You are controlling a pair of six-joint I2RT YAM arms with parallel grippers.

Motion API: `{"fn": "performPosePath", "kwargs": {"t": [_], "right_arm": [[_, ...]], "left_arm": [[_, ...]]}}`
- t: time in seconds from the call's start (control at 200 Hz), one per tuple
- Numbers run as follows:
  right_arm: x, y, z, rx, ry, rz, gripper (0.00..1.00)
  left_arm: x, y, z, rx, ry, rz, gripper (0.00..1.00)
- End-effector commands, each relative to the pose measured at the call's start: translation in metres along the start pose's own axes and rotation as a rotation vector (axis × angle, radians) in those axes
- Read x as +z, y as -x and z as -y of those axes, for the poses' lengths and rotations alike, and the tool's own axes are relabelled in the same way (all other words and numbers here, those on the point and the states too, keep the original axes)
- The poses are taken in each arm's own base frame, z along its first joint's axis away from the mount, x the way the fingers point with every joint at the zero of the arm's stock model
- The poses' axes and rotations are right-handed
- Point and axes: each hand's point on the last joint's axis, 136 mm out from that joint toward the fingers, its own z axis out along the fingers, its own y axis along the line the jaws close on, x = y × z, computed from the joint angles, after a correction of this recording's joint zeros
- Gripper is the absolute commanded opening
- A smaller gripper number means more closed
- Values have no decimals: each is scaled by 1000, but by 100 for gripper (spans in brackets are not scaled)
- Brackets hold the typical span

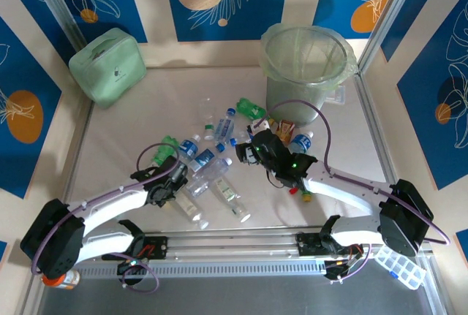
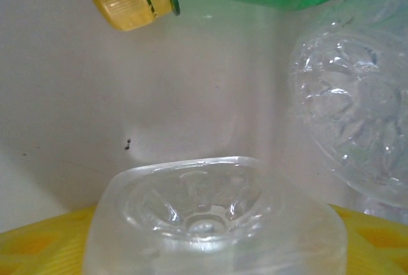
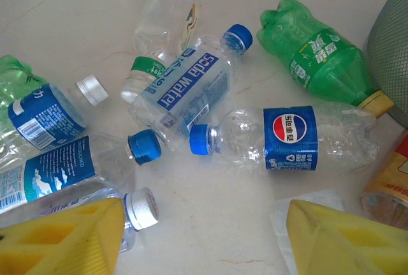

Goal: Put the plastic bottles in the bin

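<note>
Left wrist view has a clear bottle between the left fingers, grip unclear; right fingers hang open above scattered bottles.

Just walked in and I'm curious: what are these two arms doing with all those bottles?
The job is to move the plastic bottles scattered on the table into the pale-green bin at the back. The left gripper has a clear bottle between its yellow fingers, though a firm grip isn't certain. The right gripper hangs open above the pile, holding nothing.
</note>
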Motion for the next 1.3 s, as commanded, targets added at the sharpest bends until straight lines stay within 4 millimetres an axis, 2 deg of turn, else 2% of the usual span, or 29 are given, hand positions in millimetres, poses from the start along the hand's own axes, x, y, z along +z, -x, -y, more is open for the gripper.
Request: {"fn": "performPosePath", "kwargs": {"t": [0.0,0.18,0.36,0.49,0.635,0.81,0.965,1.07,1.296], "right_arm": [[-3,14,1,9,-7,40,69],[-4,16,1,13,-5,45,69],[-9,16,-4,24,35,46,69],[-14,16,-17,31,126,45,69],[-27,16,-42,58,330,46,69],[-46,20,-69,120,600,37,71],[-67,24,-88,169,823,33,77],[-84,29,-94,188,930,60,87],[-115,35,-108,198,1117,59,99]], "left_arm": [[-2,3,11,-25,-63,6,70],[-23,14,9,-29,-91,50,61],[-56,37,21,1,-178,143,56],[-82,50,46,81,-316,213,50],[-117,55,89,203,-582,280,49],[-173,33,147,389,-1037,313,49],[-209,12,174,471,-1300,278,47],[-229,-3,183,513,-1463,242,46],[-261,-12,180,538,-1659,257,42]]}}
